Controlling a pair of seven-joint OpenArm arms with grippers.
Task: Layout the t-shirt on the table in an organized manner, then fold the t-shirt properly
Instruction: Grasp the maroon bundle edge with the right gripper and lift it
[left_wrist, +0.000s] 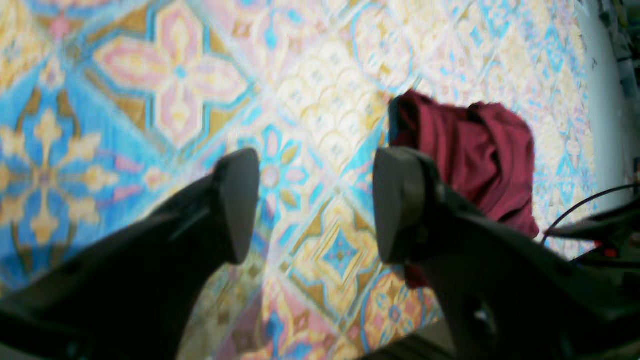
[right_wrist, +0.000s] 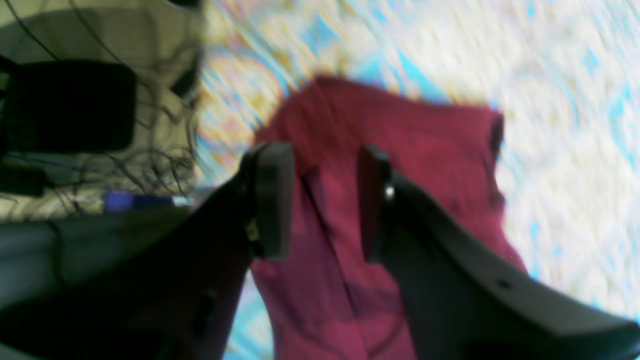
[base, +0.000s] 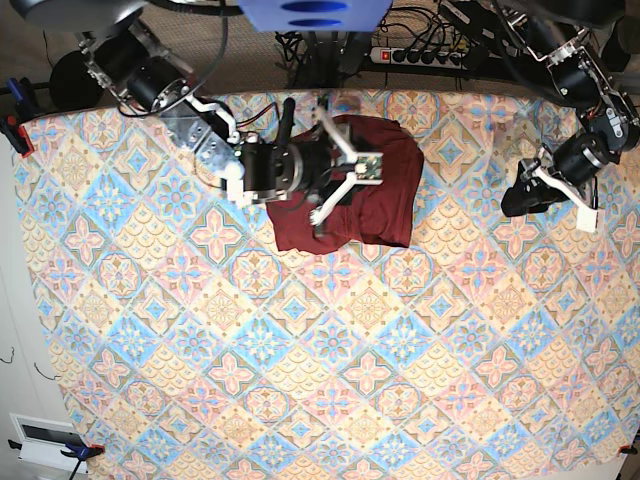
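Observation:
The dark maroon t-shirt (base: 385, 190) lies as a compact, roughly rectangular bundle near the back middle of the patterned table (base: 300, 340). My right gripper (base: 345, 180) hovers over the shirt's left part. In the right wrist view its fingers stand apart (right_wrist: 325, 200) and the t-shirt (right_wrist: 400, 130) shows in the gap, with neither pad pinching it. My left gripper (base: 525, 195) is off to the right, apart from the shirt. It is open (left_wrist: 315, 200) over the bare table (left_wrist: 175, 80), and the t-shirt (left_wrist: 480, 155) shows behind its right finger.
A power strip with tangled cables (base: 420, 55) runs along the table's back edge. A clamp (base: 12, 125) grips the back left corner. The right wrist view shows a black object among cables (right_wrist: 70, 105) beyond the table's edge.

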